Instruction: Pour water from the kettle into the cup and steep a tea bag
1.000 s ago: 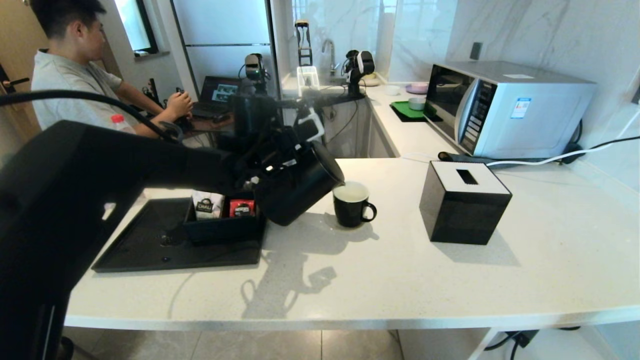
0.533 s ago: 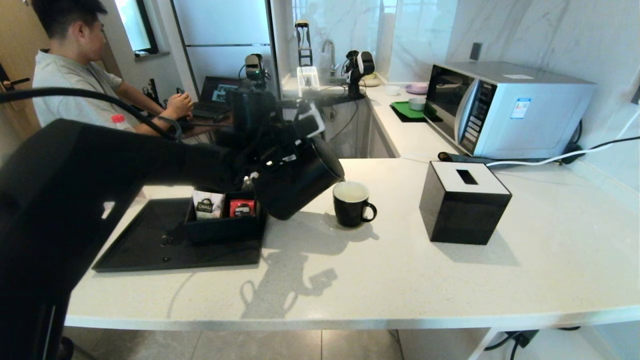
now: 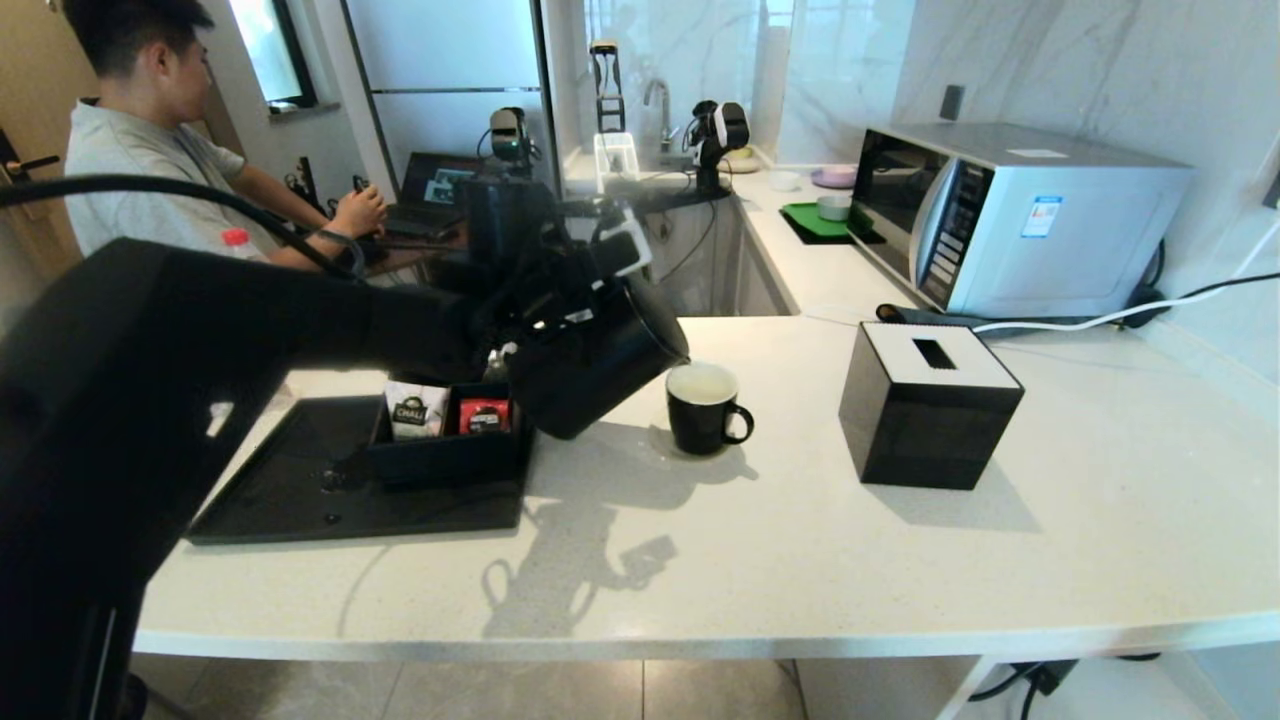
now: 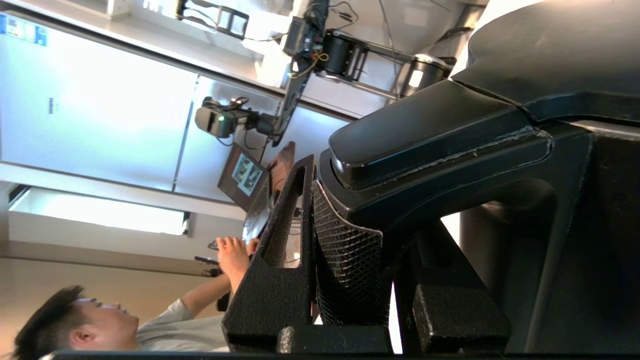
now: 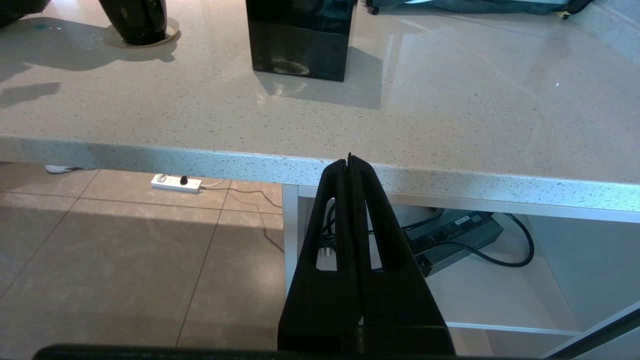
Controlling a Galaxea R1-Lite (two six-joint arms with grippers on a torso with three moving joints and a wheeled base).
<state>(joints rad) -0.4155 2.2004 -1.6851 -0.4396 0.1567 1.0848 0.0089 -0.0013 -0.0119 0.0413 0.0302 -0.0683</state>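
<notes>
A man (image 3: 130, 140) sits far off on the left at a laptop (image 3: 432, 190). On the white speckled counter (image 3: 800, 560), a black tray (image 3: 290, 490) lies at the left with a box of tea packets (image 3: 450, 425). The left gripper (image 4: 350, 250) is clamped on the handle of the kettle (image 3: 590, 365), which hangs tipped over the counter with its spout just above the cup (image 3: 705, 408). Right of the cup stands a black tissue box (image 3: 928, 405). A microwave (image 3: 1010, 215) sits far right by the marble wall. The right gripper (image 5: 350, 162) waits below the counter's near edge, fingers pressed together, holding nothing.
</notes>
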